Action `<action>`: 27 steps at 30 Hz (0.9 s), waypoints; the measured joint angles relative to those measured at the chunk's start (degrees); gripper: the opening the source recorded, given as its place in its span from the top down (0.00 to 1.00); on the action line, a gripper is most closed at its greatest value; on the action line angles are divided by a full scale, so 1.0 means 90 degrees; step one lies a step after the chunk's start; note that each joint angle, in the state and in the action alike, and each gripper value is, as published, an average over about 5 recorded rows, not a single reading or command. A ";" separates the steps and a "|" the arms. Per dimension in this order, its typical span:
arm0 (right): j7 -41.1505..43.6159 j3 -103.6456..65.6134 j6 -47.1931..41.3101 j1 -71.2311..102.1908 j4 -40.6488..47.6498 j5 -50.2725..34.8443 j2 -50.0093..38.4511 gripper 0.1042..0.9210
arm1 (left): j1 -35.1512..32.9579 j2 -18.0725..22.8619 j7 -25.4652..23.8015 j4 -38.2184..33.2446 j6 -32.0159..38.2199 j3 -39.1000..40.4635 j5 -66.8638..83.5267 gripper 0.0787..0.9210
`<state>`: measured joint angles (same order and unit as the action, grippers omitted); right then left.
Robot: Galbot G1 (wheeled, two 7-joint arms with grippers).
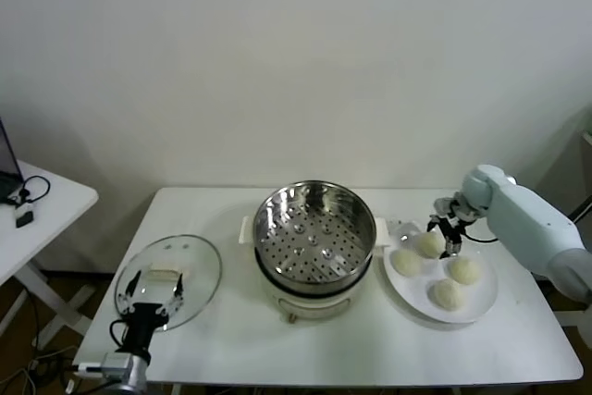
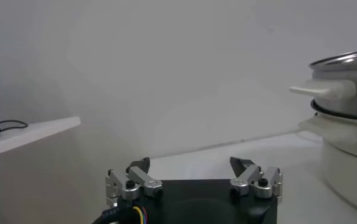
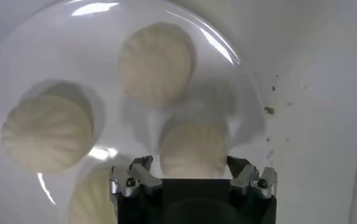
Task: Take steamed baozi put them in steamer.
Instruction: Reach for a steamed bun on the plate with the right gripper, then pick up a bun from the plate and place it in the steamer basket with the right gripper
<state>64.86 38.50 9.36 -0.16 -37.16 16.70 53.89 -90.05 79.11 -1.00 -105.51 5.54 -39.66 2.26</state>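
Note:
Several cream-white steamed baozi lie on a white plate [image 1: 487, 306] at the table's right. My right gripper [image 1: 445, 234] [image 3: 190, 163] hangs over the one at the back of the plate. Its jaws are open and straddle that bun, one on each side, with a small gap on one side. The other baozi [image 3: 157, 61] [image 3: 47, 131] [image 3: 93, 201] lie around it on the plate [image 3: 105, 24]. The shiny steel steamer [image 1: 314, 228] [image 2: 348, 122] stands mid-table on its white base with nothing in its perforated basket. My left gripper [image 1: 153, 307] [image 2: 190, 164] is parked open at the front left.
A round glass lid [image 1: 168, 279] lies flat on the table at the left, just beyond the left gripper. A small white side table [image 1: 42, 205] with cables stands off to the far left. A white wall rises behind the table.

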 measured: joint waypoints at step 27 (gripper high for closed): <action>0.0176 0.0742 0.0337 -0.0999 -0.1301 -0.0202 -0.0644 0.28 | -0.0162 -0.0053 0.0019 -0.0184 -0.0029 -0.0179 0.0025 0.12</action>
<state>66.44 45.18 12.39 -9.15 -48.87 14.88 48.09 -91.51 78.64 -0.83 -107.16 5.28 -41.27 2.49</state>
